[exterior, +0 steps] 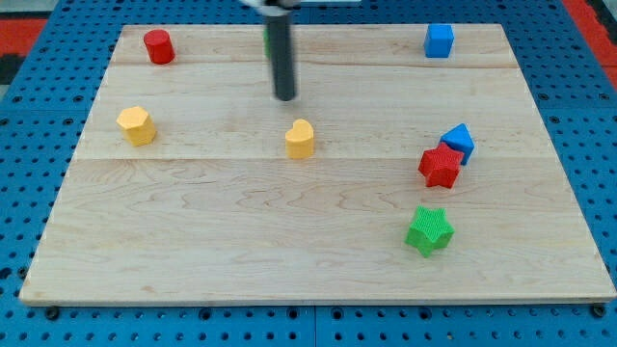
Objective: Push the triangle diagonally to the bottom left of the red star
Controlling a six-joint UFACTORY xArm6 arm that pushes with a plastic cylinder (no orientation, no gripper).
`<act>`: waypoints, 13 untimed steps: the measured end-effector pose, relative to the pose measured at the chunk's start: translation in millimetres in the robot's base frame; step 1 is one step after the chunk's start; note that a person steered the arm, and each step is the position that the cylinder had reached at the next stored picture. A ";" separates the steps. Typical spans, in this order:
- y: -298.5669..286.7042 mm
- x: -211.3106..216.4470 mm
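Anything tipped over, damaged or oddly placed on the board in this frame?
Nothing damaged or tipped. Only the blue triangle stands out, pressed against the red star at its upper right. My tip hangs above the yellow heart, apart from it.

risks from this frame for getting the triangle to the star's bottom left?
1. The blue triangle block touches the red star block on its upper right, so pushing it may drag the star along.
2. The green star block sits just below the red star and could get bumped.
3. My tip is far off, above the yellow heart-shaped block, which may lie in its way.
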State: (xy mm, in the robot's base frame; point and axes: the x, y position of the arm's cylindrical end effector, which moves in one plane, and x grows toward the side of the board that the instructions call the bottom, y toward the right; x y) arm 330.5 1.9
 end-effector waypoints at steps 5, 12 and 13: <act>233.6 99.9; 200.0 170.0; 192.0 175.8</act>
State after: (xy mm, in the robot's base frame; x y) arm 506.4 193.9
